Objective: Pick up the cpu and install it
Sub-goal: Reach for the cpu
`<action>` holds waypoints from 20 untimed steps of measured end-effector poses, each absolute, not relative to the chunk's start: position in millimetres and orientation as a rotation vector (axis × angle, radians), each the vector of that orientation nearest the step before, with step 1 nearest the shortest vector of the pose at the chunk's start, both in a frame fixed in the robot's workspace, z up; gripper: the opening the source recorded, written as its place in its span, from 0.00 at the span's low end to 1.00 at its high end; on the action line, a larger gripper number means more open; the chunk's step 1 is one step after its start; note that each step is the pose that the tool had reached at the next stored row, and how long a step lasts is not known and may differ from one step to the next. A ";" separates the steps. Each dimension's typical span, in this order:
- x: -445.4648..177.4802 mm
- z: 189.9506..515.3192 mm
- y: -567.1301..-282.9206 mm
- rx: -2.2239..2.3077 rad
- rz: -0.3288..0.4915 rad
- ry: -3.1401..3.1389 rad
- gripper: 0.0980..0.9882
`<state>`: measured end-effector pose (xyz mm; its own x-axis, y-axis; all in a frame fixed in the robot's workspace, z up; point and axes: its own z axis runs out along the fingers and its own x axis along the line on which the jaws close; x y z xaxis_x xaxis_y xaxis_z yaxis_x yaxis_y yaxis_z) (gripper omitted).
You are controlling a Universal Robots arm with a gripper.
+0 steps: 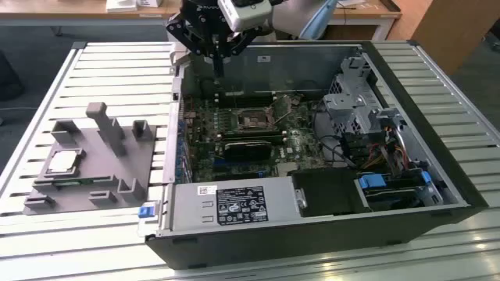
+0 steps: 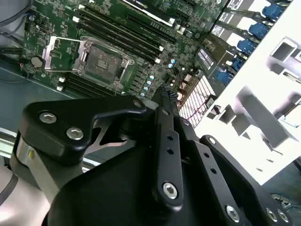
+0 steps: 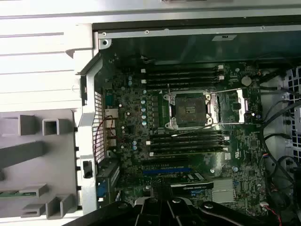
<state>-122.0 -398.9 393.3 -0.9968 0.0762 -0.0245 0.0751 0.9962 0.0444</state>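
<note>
The cpu (image 1: pixel 64 162) lies on the grey tray (image 1: pixel 105 171), far to the exterior view's left of the closed, empty pincer (image 1: pixel 218 71).

Exterior view: high, set back, angled down; takes in the whole open black computer case (image 1: pixel 312 240) and the slatted white metal table (image 1: pixel 109 64) under it. First wrist view: near-straight down into the case, mid range, green motherboard (image 3: pixel 136 141) flat-on. Second wrist view: close behind the black gripper (image 2: pixel 165 94), oblique across the same board. All three share the dark square metal-framed socket (image 1: pixel 256 121) (image 2: pixel 101 57) (image 3: pixel 189 109). Exterior and first wrist views also share the grey plastic tray (image 1: pixel 86 175) (image 3: pixel 28 155).
</note>
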 end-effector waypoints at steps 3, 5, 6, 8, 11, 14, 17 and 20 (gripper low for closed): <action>-122.6 393.3 -398.9 0.118 0.067 3.113 0.01; -123.5 393.3 -398.9 0.118 0.068 3.112 0.01; -124.0 393.3 -398.9 0.118 0.068 3.112 0.01; -125.1 393.3 -398.9 0.118 0.068 3.112 0.01; -126.6 393.3 -398.9 0.118 0.068 3.112 0.01; -127.9 393.3 -398.9 0.118 0.068 3.113 0.01; -128.7 393.2 -398.9 0.118 0.068 3.113 0.01; -129.6 393.1 -398.9 0.118 0.068 3.112 0.01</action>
